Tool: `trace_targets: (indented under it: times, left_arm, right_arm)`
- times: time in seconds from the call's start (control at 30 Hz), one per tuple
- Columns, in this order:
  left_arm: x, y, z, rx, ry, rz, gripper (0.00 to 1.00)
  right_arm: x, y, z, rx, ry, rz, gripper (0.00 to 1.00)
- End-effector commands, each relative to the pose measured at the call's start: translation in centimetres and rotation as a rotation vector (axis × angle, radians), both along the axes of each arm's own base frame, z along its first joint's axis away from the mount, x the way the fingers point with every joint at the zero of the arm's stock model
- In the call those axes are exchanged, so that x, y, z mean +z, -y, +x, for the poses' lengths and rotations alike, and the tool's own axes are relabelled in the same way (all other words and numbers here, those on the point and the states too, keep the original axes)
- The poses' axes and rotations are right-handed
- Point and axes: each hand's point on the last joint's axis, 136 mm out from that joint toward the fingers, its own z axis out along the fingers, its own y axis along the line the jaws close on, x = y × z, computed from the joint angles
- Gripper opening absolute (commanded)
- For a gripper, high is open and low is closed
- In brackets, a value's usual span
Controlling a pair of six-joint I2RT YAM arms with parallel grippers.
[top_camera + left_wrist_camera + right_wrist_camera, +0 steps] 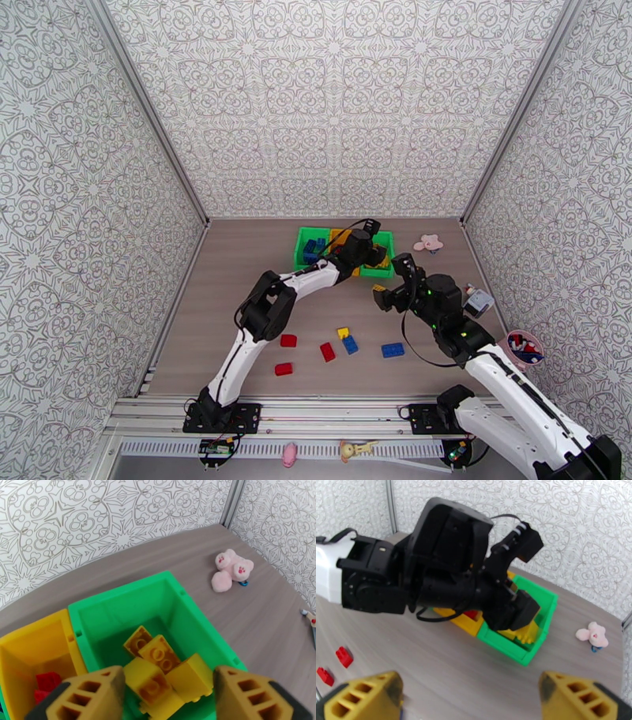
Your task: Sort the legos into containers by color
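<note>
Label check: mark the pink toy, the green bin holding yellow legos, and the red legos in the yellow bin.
pink toy [231,570]: left wrist view, body centre.
green bin [126,606]: left wrist view, far inner wall.
red legos [47,681]: left wrist view, top brick.

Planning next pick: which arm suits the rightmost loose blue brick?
Likely right: the open right gripper hovers nearer the blue brick; the left gripper hangs over the green bin of yellow legos.
</note>
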Motion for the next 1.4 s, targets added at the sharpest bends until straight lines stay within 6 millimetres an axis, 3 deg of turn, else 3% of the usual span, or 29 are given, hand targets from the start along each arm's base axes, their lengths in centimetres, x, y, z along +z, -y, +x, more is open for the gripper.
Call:
trace_targets:
  times: [0.0,0.07,0.23,0.37,0.57,0.8,1.07,1.37]
  left_arm:
    - [5.5,-1.4,-0.6,0.015,0.067,-0.058,0.71]
    - [7.4,-2.6,-1.6,0.035,0.083,-0.076,0.76]
    - [8.1,-6.6,-4.2,0.127,0.063,-0.068,0.93]
    - [7.3,-10.4,-7.3,0.215,0.012,-0.034,0.97]
    - [6.1,-15.6,-12.9,0.299,-0.045,0.048,1.00]
    - [3.2,-20.9,-20.7,0.399,-0.226,0.100,1.00]
    - [-0.7,-25.7,-29.8,0.539,-0.500,0.145,0.98]
    - [-5.5,-28.7,-35.8,0.620,-0.712,0.175,0.97]
  right_arm:
    - [-0.4,-0.2,-0.3,0.009,-0.038,0.021,0.94]
    - [-0.4,-0.3,-0.4,0.021,-0.036,0.019,0.94]
    - [-0.8,-2.6,-1.9,0.200,-0.024,0.010,0.94]
    - [-0.7,-5.0,-3.4,0.370,-0.037,0.037,0.95]
    - [-0.8,-7.1,-4.4,0.515,-0.048,0.026,0.96]
    - [-1.2,-8.9,-5.5,0.627,-0.056,0.001,0.97]
    - [-2.5,-9.8,-4.4,0.652,-0.080,-0.015,0.97]
    - [-3.1,-11.0,-4.5,0.732,-0.103,-0.011,0.98]
